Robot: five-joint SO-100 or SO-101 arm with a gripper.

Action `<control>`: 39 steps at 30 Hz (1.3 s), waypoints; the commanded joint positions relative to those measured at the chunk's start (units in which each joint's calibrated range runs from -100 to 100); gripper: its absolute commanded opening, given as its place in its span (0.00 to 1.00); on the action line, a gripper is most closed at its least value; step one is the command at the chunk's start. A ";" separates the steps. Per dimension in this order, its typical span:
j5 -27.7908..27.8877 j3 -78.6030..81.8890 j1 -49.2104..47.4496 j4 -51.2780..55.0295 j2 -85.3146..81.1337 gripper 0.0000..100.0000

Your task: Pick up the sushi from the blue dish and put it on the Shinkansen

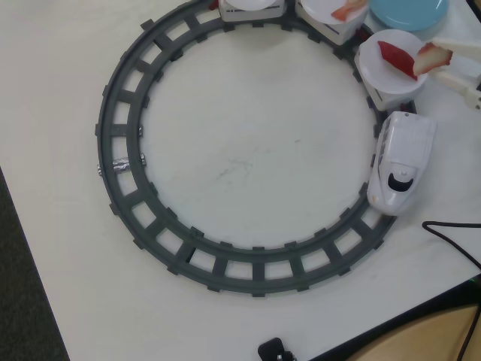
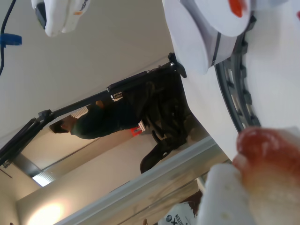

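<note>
Sushi (image 2: 269, 154) fills wrist view; overhead shows Shinkansen (image 1: 402, 162)

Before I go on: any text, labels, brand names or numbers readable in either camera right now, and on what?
Nothing fully readable.
"X": large dark letter on a white object at the bottom edge of the wrist view; the rest is cut off.
White label on the black stand in the wrist view: too small to read.
Grey marking on the Shinkansen in the wrist view: blurred, unreadable.
Overhead view: no text on the Shinkansen, grey track or plates.
</note>
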 commanded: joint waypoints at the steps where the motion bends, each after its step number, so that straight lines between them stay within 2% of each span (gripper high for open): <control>1: 0.18 -6.42 0.43 -1.26 3.33 0.02; 9: 0.34 -13.78 0.60 -1.51 14.52 0.02; 18: -0.13 -24.55 3.33 -10.59 32.06 0.02; 39: -0.18 -34.06 3.42 -12.81 48.09 0.02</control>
